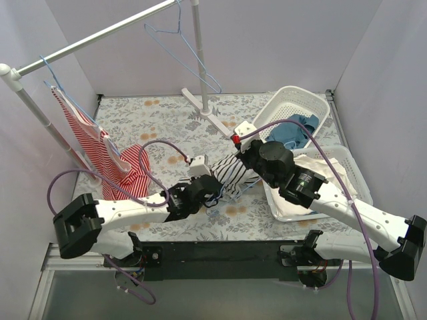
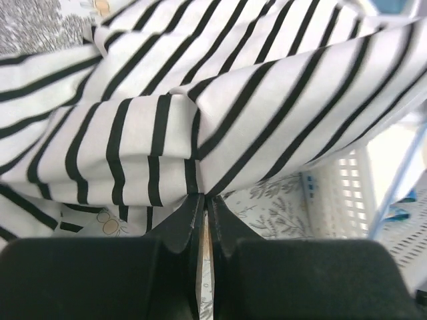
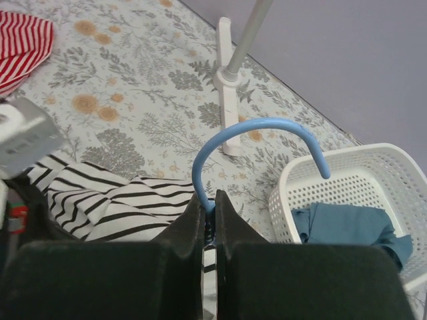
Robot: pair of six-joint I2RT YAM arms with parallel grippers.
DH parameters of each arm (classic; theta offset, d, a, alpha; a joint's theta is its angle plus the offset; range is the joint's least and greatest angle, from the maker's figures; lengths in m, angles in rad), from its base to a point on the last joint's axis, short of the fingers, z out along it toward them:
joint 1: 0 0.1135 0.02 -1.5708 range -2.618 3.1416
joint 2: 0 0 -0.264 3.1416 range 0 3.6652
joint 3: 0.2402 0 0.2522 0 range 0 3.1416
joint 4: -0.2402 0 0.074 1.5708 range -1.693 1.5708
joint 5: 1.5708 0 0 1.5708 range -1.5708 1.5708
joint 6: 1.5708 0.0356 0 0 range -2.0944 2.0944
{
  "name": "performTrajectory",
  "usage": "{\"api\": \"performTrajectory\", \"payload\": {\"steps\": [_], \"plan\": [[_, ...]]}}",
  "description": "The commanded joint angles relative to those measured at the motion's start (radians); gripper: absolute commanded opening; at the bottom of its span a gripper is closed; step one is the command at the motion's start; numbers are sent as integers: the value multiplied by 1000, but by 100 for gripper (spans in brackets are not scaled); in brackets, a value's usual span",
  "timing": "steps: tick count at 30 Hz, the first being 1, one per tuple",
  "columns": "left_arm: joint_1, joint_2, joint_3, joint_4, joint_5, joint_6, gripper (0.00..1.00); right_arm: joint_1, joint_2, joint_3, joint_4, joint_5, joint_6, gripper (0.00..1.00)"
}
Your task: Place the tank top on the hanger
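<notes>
Soft black-and-white striped tank top [image 1: 230, 175] and thin light-blue wire hanger [image 3: 257, 127] gripped, one per arm.
The tank top lies bunched at the middle of the floral tabletop [image 1: 147, 113], slightly towards its near edge. The left gripper [image 2: 203, 197] has its jaws closed on a fold, seemingly to lift an opening. The right gripper [image 3: 210, 198] is clamped on the hanger just below the hook, holding it hook-up beside the cloth, likely for threading. Both forearms reach inward, only the left one low, wrists nearly meeting.
</notes>
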Motion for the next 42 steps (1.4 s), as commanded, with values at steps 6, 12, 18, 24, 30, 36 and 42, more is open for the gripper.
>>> {"api": "performTrajectory", "payload": {"steps": [6, 12, 18, 24, 30, 36, 42], "plan": [[159, -295, -40, -149, 99, 67, 0, 5, 10, 65, 69, 234, -54, 1], [306, -266, -29, -175, 268, 166, 0, 10, 44, 50, 89, 352, -33, 1], [407, -122, 58, -132, 491, 267, 0, 12, 65, 32, 89, 395, -60, 1], [461, -1, 130, -23, 758, 324, 11, 12, 30, -4, 89, 349, -83, 1], [456, 13, 125, 23, 850, 302, 26, 13, -8, -28, 58, 260, -68, 1], [453, -115, 19, 31, 799, 276, 41, 13, -21, -22, 11, 289, -62, 1], [452, -188, -31, -32, 738, 285, 50, 13, -71, -22, -41, 211, -47, 1]]}}
